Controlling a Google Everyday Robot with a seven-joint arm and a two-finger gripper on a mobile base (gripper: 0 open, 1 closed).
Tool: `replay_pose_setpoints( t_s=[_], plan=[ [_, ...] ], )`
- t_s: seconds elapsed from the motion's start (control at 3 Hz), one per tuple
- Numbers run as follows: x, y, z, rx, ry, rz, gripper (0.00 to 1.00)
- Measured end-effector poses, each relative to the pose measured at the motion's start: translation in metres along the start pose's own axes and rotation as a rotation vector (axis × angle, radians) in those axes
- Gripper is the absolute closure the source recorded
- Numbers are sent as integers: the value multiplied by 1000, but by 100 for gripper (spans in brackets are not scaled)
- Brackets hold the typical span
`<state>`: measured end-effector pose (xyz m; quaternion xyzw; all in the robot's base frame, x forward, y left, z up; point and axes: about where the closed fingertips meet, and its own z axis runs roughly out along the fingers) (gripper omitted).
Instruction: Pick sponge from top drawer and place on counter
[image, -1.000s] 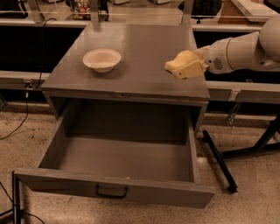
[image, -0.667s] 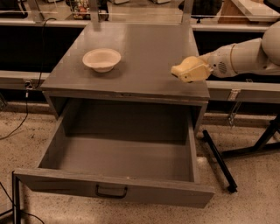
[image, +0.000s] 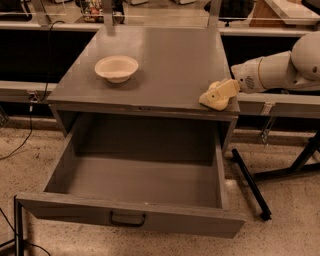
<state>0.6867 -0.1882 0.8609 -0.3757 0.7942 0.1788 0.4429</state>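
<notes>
Gripper (image: 220, 95) sits at the near right corner of the counter (image: 170, 55), reaching in from picture-right on the white arm (image: 272, 72). Sponge (image: 213, 102) lies right at the gripper's tip, on the counter surface just short of the front edge; it touches or nearly touches the gripper. The two pale yellow shapes merge, so I cannot tell how far the gripper is open or whether it has hold of the sponge. Cream bowl (image: 116, 68) stands well apart from the gripper, further back on the counter and toward picture-left. Top drawer (image: 75, 206) is pulled fully out, below the gripper and nearer the camera, its inside bare grey. Dark handle (image: 127, 219) sits centred on the drawer front, far below the gripper.
</notes>
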Motion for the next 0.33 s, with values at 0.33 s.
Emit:
replay_pose_setpoints(
  t_s=[0.33],
  plan=[
    [0,0,0,0,0,0,0]
  ],
)
